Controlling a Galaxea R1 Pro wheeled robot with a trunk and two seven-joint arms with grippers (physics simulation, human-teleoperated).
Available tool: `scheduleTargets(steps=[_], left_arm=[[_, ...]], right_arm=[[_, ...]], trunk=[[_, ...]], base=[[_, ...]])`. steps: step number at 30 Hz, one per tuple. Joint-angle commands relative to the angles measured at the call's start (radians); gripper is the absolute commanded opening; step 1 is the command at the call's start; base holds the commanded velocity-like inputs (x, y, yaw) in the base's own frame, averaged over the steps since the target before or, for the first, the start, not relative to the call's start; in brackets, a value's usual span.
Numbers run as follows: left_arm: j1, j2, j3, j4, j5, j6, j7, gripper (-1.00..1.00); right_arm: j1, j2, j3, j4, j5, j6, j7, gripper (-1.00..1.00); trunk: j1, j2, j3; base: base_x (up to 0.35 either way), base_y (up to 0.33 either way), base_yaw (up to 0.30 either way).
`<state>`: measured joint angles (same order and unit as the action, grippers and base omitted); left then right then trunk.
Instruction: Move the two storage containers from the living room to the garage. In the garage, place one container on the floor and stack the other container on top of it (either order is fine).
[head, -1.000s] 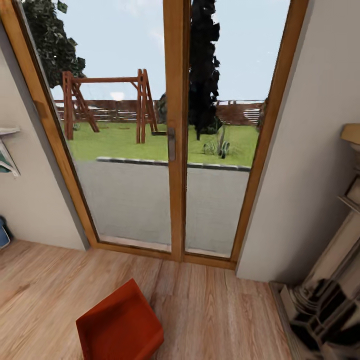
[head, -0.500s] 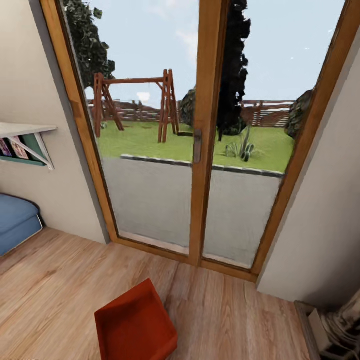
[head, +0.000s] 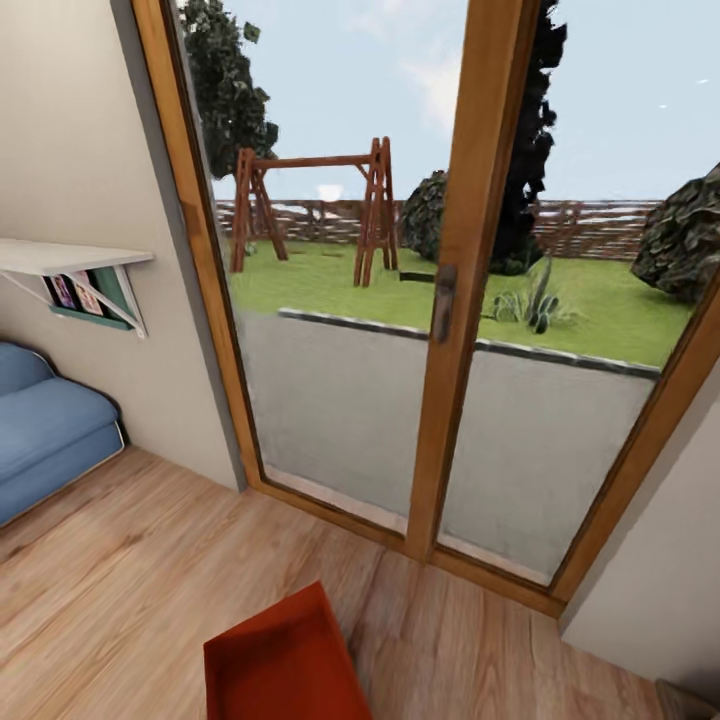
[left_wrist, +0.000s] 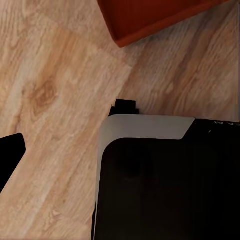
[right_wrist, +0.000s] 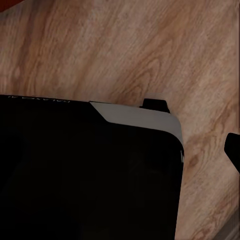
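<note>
One orange-red storage container (head: 285, 662) sits on the light wood plank floor of the living room, at the bottom of the head view in front of the glass door (head: 440, 300). The left wrist view shows its corner (left_wrist: 155, 17) on the planks, apart from a black fingertip (left_wrist: 11, 157) of my left gripper. A sliver of the container (right_wrist: 10, 4) appears in the right wrist view, far from the right gripper's black fingertip (right_wrist: 234, 150). Each fingertip sits at the picture's edge with nothing held. My dark base (left_wrist: 165, 185) lies under both wrist cameras.
A blue sofa (head: 45, 435) stands at the left under a wall shelf (head: 75, 262) with books. The wooden-framed glass door looks onto a lawn with a swing frame. A pale wall (head: 665, 590) closes the right side. Bare plank floor (head: 130, 570) lies between sofa and container.
The whole head view has swung left: the door has slid right, the sofa and shelf have come into view, and the fireplace at the right has left it. The container stays at the bottom.
</note>
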<state>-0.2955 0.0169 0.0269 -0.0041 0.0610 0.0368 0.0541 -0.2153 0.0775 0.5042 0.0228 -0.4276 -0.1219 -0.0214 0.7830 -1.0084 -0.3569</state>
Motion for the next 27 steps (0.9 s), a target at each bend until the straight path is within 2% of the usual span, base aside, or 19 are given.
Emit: scheduleTargets(steps=[1, 8, 27], left_arm=[[-0.001, 0.000, 0.002, 0.000, 0.006, 0.004, 0.002, 1.00], [-0.001, 0.000, 0.002, 0.000, 0.005, 0.004, 0.002, 1.00], [-0.001, 0.000, 0.002, 0.000, 0.005, 0.003, 0.003, 1.00]], right_arm=[[-0.001, 0.001, 0.009, 0.002, -0.008, -0.004, -0.002, 1.00], [-0.001, 0.001, 0.010, 0.002, -0.008, -0.004, -0.002, 1.00], [-0.001, 0.001, 0.010, 0.003, -0.007, -0.004, -0.002, 1.00]], trunk=[[0.001, -0.001, -0.001], [0.001, -0.001, -0.001], [0.001, -0.001, -0.001]], base=[[0.205, -0.052, 0.047], [0.056, -0.014, 0.107], [0.001, 0.000, 0.267]])
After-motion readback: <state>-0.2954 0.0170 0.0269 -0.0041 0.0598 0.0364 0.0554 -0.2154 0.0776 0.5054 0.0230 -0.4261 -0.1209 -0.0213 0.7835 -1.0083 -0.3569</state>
